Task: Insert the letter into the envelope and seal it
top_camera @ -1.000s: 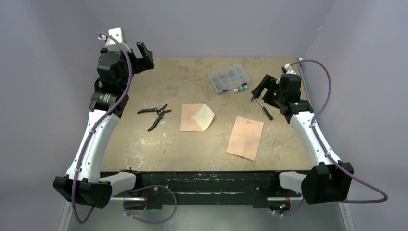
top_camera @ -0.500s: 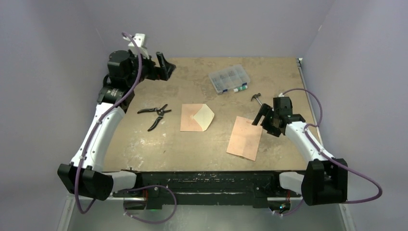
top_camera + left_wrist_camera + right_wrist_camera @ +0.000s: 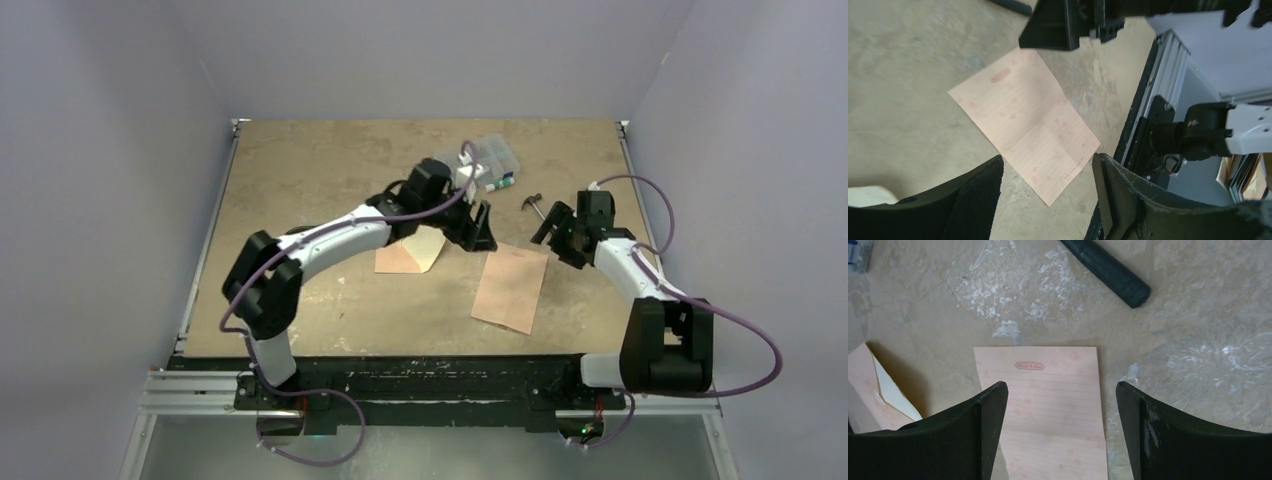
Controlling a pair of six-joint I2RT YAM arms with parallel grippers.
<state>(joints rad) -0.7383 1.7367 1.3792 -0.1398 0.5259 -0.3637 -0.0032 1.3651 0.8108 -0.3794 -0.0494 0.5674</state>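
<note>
The letter [image 3: 511, 287] lies flat right of centre; it also shows in the left wrist view [image 3: 1025, 120] and the right wrist view [image 3: 1048, 405]. The envelope [image 3: 402, 258] lies at centre with its cream flap open, partly hidden under my left arm; its edge shows in the right wrist view [image 3: 870, 385]. My left gripper [image 3: 478, 230] is open and empty, raised between the envelope and the letter, with the letter's corner seen between its fingers [image 3: 1048, 165]. My right gripper [image 3: 558, 228] is open and empty by the letter's far right corner, above its top edge [image 3: 1062, 390].
A clear plastic parts box [image 3: 497, 158] stands at the back, partly hidden by my left wrist. A small black-handled tool [image 3: 533, 203] lies behind the right gripper, its handle [image 3: 1108, 272] in the right wrist view. The table's front rail [image 3: 1148, 105] runs past the letter.
My left arm has swung from the far left corner across the table to the middle, over the envelope. My right gripper has moved from over the black-handled tool to the letter's far corner.
</note>
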